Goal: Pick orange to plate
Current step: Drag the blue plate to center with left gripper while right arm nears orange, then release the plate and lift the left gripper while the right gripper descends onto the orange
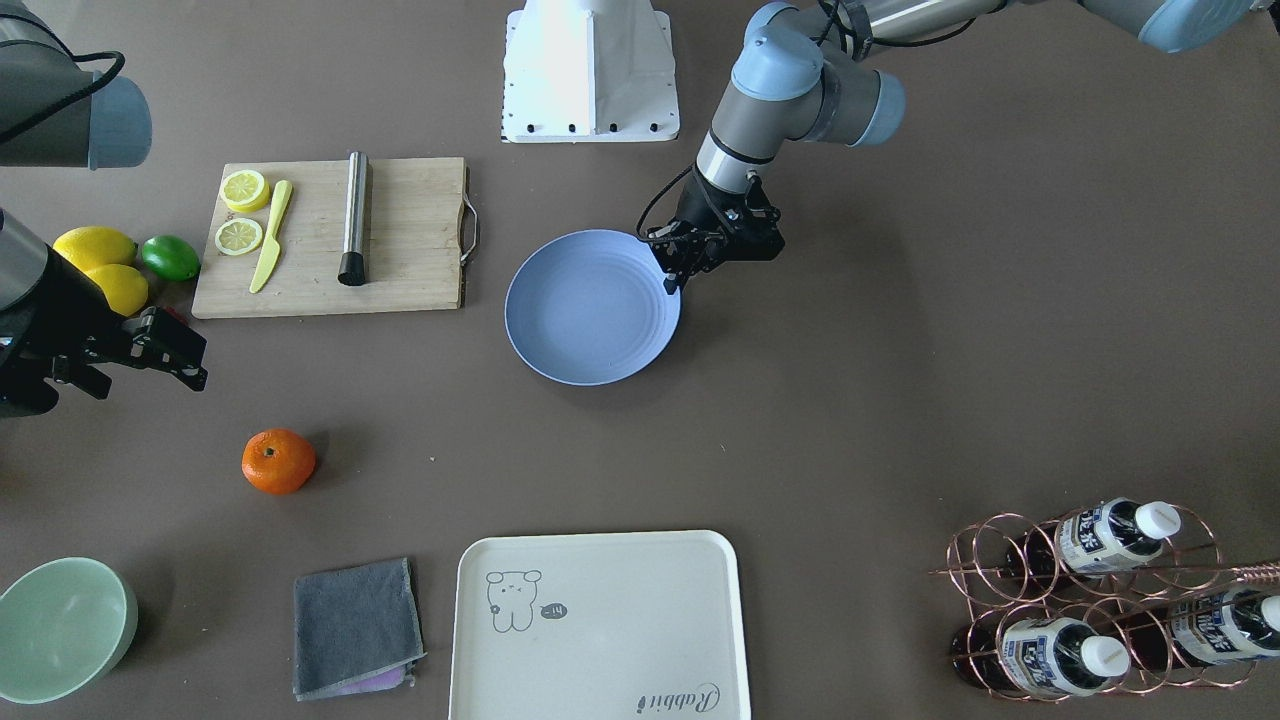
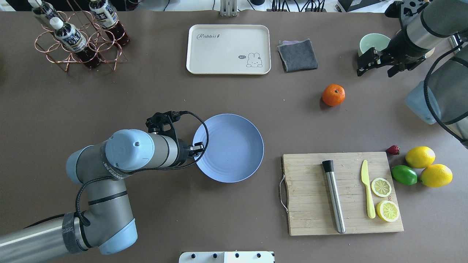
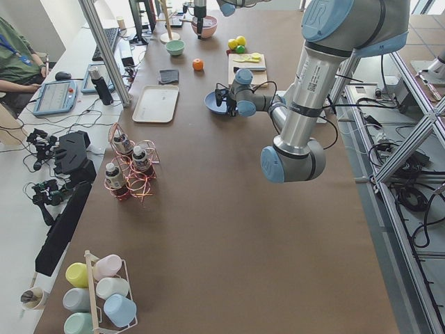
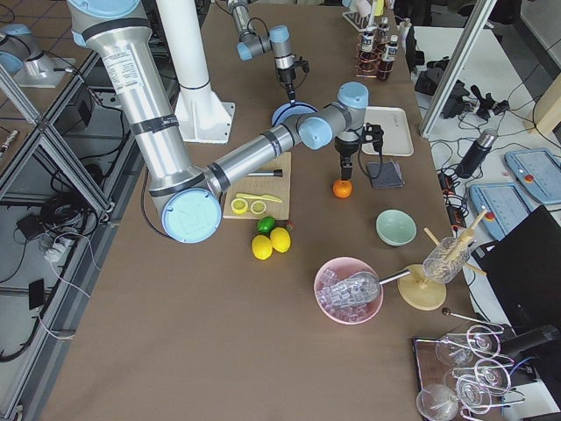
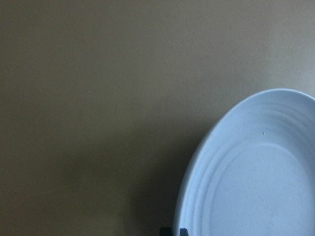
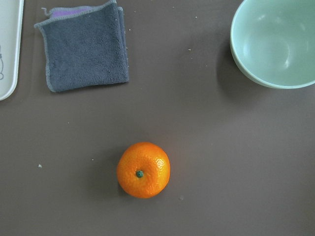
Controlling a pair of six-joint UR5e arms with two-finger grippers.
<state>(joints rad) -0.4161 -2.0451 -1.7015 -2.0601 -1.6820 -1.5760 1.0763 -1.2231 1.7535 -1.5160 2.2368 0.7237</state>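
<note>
Right hand (image 2: 365, 63): open, empty, raised near orange (image 2: 333, 95). Handling: centre over stem dot, descend straight, close gently on round sides; plate (image 2: 234, 146) lies well apart.

The cream tray (image 2: 226, 47), upper middle of the overhead view, carries the cursive word "Rabbit" in its upper left corner. A tiny speech bubble beside its rabbit drawing seems to say "hi". The bottles (image 1: 1100, 535) in the copper rack, lower right of the front-facing view, have printed labels too small to read
</note>
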